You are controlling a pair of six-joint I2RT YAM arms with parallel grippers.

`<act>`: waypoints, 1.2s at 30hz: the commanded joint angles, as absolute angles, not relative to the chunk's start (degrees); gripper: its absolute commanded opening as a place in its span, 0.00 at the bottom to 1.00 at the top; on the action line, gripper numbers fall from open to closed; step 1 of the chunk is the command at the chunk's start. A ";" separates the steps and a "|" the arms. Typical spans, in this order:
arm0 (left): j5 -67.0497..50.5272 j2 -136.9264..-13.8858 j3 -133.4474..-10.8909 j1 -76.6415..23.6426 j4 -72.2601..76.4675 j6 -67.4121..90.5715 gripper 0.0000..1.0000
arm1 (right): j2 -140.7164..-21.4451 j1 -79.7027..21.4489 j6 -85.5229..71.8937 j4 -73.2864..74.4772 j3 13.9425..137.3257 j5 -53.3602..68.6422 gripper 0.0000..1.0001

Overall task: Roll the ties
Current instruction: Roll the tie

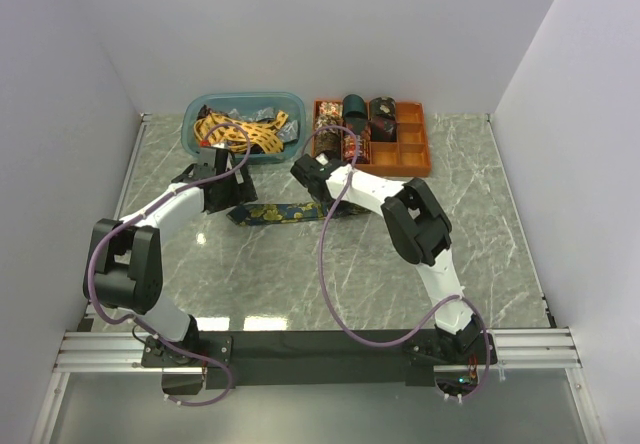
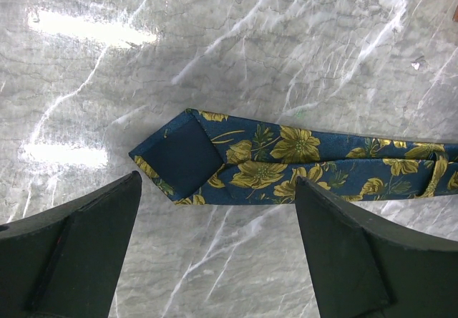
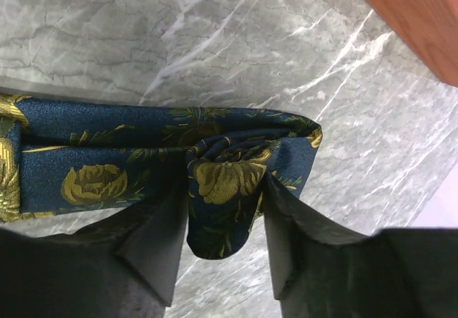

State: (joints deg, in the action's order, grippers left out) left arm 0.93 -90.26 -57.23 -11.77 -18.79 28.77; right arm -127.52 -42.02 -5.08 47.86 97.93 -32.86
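Note:
A navy tie with gold flowers (image 1: 275,212) lies flat across the marble table. Its pointed wide end (image 2: 187,159) lies just beyond my left gripper (image 2: 218,210), which is open and empty above the table, its fingers (image 2: 343,239) either side of the tip. My right gripper (image 3: 223,214) is opening around the tie's other end, which is folded over into a small loop (image 3: 222,189) between the fingers (image 3: 161,239). In the top view the left gripper (image 1: 226,196) and the right gripper (image 1: 322,196) stand at the two ends of the tie.
A teal bin (image 1: 196,114) at the back holds several loose ties, yellow and dark. An orange compartment tray (image 1: 420,149) beside it holds rolled ties; its edge shows in the right wrist view (image 3: 415,17). White walls close in three sides.

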 commanded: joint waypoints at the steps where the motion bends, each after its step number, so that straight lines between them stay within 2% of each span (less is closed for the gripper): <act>1: 0.44 -88.59 -59.15 -11.69 -18.46 29.09 0.94 | -127.27 -42.45 -7.56 47.46 98.17 -24.61 0.55; 8: -2.28 -88.50 -58.98 -11.78 -17.23 29.53 0.94 | -124.54 -42.45 -8.00 47.64 98.44 -23.47 0.61; 17: -3.34 -88.77 -63.18 -13.53 -19.33 30.76 0.93 | -116.29 -42.28 -8.44 46.76 98.44 -22.86 0.63; 21: -3.43 -90.43 -66.70 -17.39 -19.51 31.90 0.92 | -110.14 -40.00 -10.37 43.34 93.97 -19.08 0.66; 25: -4.04 -94.99 -72.15 -23.28 -20.48 33.48 0.90 | -102.68 -33.42 -13.35 38.07 86.85 -13.38 0.72; 29: -5.62 -100.26 -80.13 -29.95 -20.83 34.19 0.82 | -97.39 -24.38 -18.45 27.20 74.93 2.76 0.74; 32: -7.29 -104.66 -85.84 -33.64 -21.36 33.75 0.76 | -93.79 -18.48 -23.54 16.92 66.13 10.26 0.79; 33: -7.64 -105.72 -86.91 -34.45 -21.36 33.49 0.70 | -93.00 -17.15 -24.69 14.61 64.35 14.20 0.80; 36: -8.79 -109.41 -90.34 -36.56 -21.01 32.61 0.62 | -92.99 -13.63 -28.20 6.70 59.08 20.01 0.81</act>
State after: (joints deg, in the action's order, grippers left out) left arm -6.35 -107.44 -86.28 -35.09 -21.19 33.06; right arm -95.07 -14.96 -22.48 19.46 62.48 8.14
